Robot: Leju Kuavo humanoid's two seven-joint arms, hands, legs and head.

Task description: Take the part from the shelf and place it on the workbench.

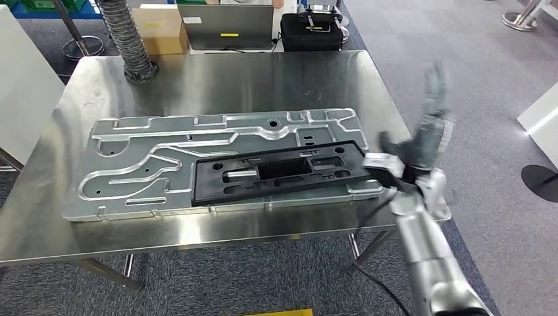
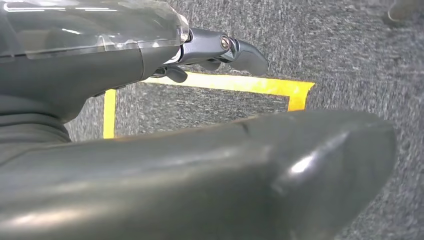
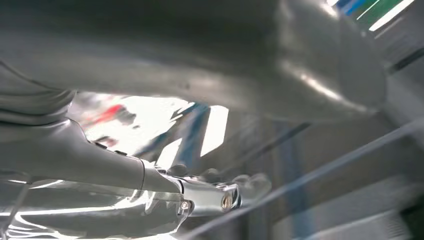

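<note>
— Steel workbench (image 1: 217, 79) under me, grey carpet all round. Where's the part?

— Black part (image 1: 279, 174) lies flat on the big aluminium plate (image 1: 131, 164) on the bench, its long axis running across me, its near end just beside my right hand (image 1: 424, 141).

— And that hand?

— Raised off the bench's right edge, fingers (image 1: 434, 85) spread upward and blurred, holding nothing. The part sits inward of it, apart from the fingers.

— Your left hand?

— My left hand (image 2: 220, 50) hangs over the carpet and yellow floor tape (image 2: 225, 84), fingers loosely apart, empty, well away from the part.

— So?

— I judge the placing done; the right hand is much the nearer if anything needs nudging.
</note>
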